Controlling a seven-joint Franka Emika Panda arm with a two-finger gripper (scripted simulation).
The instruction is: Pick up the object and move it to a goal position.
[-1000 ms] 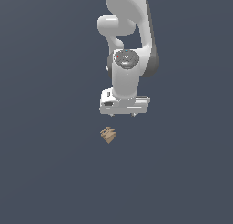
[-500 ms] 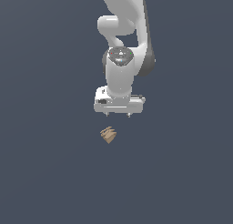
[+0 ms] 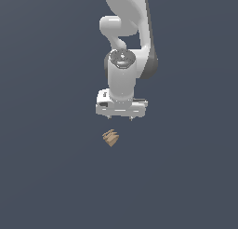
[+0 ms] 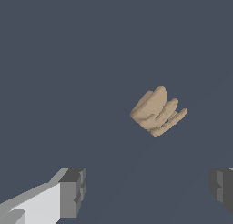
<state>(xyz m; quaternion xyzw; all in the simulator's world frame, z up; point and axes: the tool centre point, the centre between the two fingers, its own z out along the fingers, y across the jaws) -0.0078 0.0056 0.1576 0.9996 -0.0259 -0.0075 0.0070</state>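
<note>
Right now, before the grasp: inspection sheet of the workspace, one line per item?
Surface: plain dark grey-blue floor, unmarked.
Job's things: tan ridged object lies on the floor, untouched; no goal marker seen.
Clutter: nothing seen.
Grippers: gripper open, above the object and apart from it; in the wrist view the object lies ahead of the fingertips, not between them.
Cables: nothing seen.
Surroundings: nothing seen beyond the white arm.
</note>
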